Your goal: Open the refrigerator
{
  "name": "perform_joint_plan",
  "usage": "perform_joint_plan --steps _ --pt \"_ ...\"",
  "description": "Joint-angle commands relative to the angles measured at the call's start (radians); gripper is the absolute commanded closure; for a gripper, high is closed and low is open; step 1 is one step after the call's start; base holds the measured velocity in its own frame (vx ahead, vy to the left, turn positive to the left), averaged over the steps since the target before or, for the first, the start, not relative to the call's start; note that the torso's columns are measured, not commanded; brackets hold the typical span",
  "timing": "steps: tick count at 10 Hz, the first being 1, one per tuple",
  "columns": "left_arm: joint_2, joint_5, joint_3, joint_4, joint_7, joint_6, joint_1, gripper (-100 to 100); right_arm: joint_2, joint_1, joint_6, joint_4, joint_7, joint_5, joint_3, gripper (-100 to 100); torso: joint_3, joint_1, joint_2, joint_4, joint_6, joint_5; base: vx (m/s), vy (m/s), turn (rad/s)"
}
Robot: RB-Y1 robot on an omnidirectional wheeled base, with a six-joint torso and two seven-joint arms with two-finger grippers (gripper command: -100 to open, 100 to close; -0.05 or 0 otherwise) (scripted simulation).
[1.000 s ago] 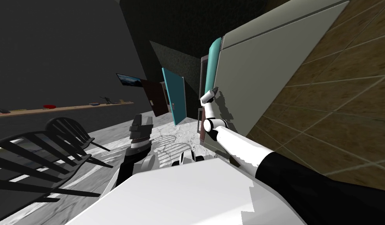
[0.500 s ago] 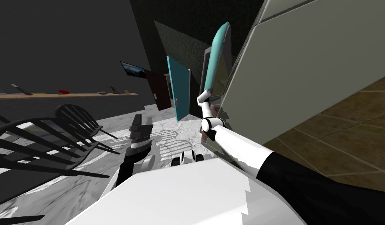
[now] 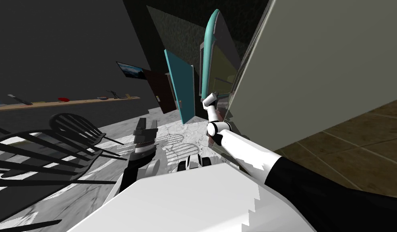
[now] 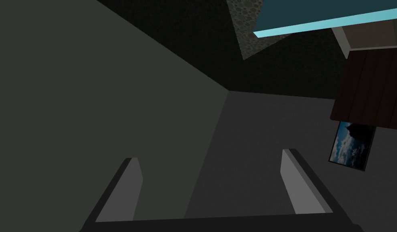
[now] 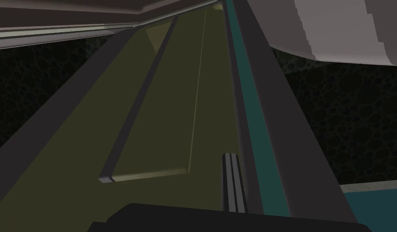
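L gripper point(image 4: 211, 156) idle nr chest, fingers spread, empty. R gripper point(image 5: 230, 158) fwd, blades pressed together w/ nothing between, on olive inner face of teal-edged fridge door point(image 3: 207, 56), ajar off tall pale grey refrigerator point(image 3: 314, 72). Best: sweep outward along hinge arc, blades behind edge so they don't slip.

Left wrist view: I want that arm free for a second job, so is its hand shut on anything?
No, the left hand has its two fingers standing wide apart with nothing between them.
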Motion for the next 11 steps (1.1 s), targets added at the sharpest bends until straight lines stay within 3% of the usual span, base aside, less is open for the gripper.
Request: perform_joint_plan --steps 1,5,11 --pt "0.000 0.000 0.000 0.000 0.000 0.000 0.000 0 -0.015 0.004 -0.021 0.001 -0.014 0.024 -0.004 100 -0.002 -0.002 -0.002 -0.002 0.000 0.000 0.191 0.177 -0.011" --pt "0.000 0.000 0.000 0.000 0.000 0.000 0.000 0 -0.035 0.010 -0.051 -0.005 -0.025 0.053 -0.010 100 0.002 -0.012 0.005 0.000 0.001 -0.004 0.185 0.168 -0.012" --pt "0.000 0.000 0.000 0.000 0.000 0.000 0.000 0 -0.065 0.019 -0.095 -0.014 -0.041 0.096 -0.021 100 0.001 -0.009 0.002 0.000 0.000 -0.003 0.220 0.180 -0.015"
